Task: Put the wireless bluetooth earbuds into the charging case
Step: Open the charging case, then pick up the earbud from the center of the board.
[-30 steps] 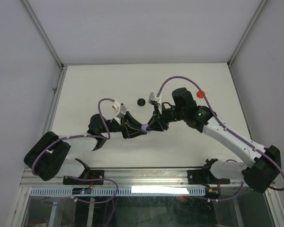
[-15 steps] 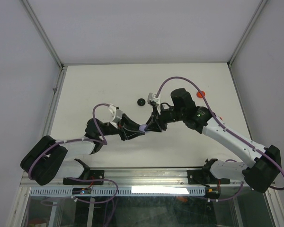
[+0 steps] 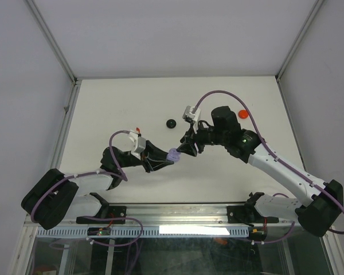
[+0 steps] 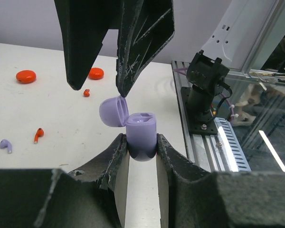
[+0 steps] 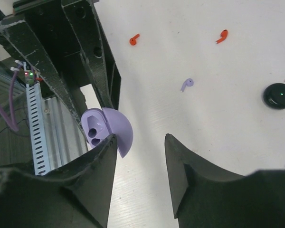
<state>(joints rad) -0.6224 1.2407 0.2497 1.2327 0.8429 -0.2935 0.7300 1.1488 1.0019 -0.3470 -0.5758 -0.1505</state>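
Note:
My left gripper is shut on the base of a lavender charging case, whose lid stands hinged open. The top view shows the case held mid-table between both grippers. My right gripper is open, and one fingertip touches the lid's edge. In the right wrist view the case's two empty sockets show. A lavender earbud and two red earbuds lie on the table beyond. The left wrist view also shows the lavender earbud and red earbuds.
A black disc lies behind the grippers and also shows in the right wrist view. Red discs lie farther off, one at the back right. The metal rail runs along the near edge.
The left arm has stretched out lower and its wrist has swung left, the case staying at mid-table. The right wrist has drawn back a little toward the far side.

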